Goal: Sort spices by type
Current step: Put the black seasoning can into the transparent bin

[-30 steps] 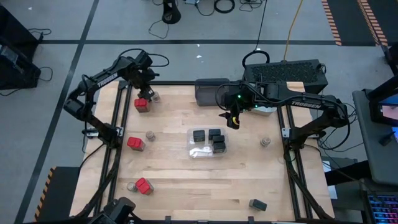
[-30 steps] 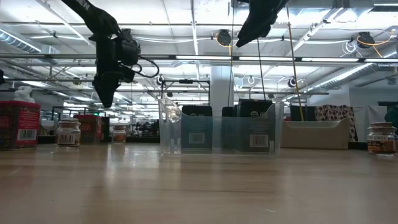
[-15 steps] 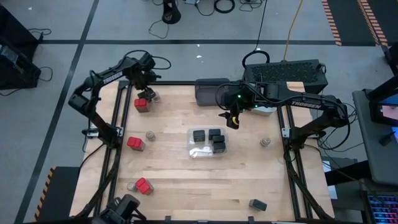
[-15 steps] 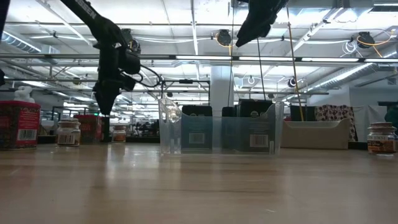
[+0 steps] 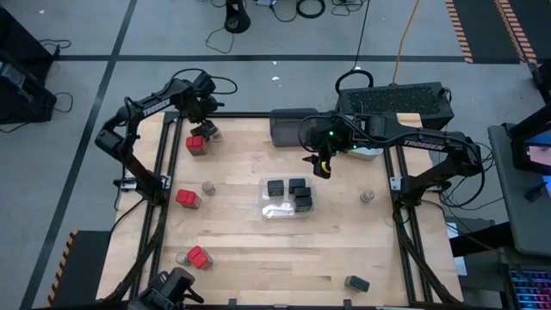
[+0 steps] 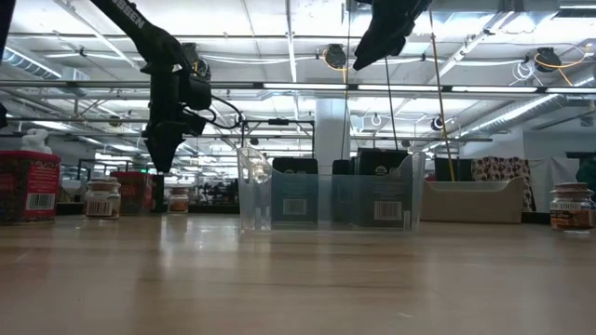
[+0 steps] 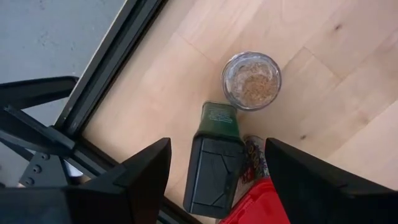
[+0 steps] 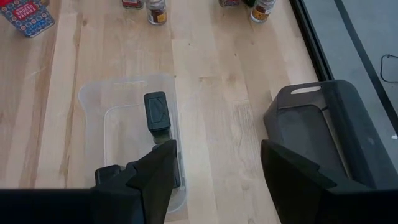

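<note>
At the table's far left corner a dark boxy spice with a green label [image 7: 214, 158] stands on the wood. Beside it are a round jar [image 7: 251, 79] and a red-topped box [image 5: 197, 145]. My left gripper [image 7: 217, 180] points down over the dark box. It is open, with one finger on either side of the box and a gap on both sides. My right gripper [image 5: 323, 165] hangs open, high above the far side of the clear bin [image 5: 288, 198]. That bin holds several dark boxes [image 8: 157, 112].
Two more red-topped boxes [image 5: 188, 199] [image 5: 199, 257] and two jars [image 5: 207, 187] [image 5: 182, 257] stand on the left half. A jar [image 5: 367, 197] and a dark box [image 5: 356, 282] are on the right. A dark grey bin [image 8: 323, 130] sits at the far edge.
My left gripper has come down a little over the group of spices at the far left corner and is still moving slowly, its fingers opened wider. The spices have not moved.
</note>
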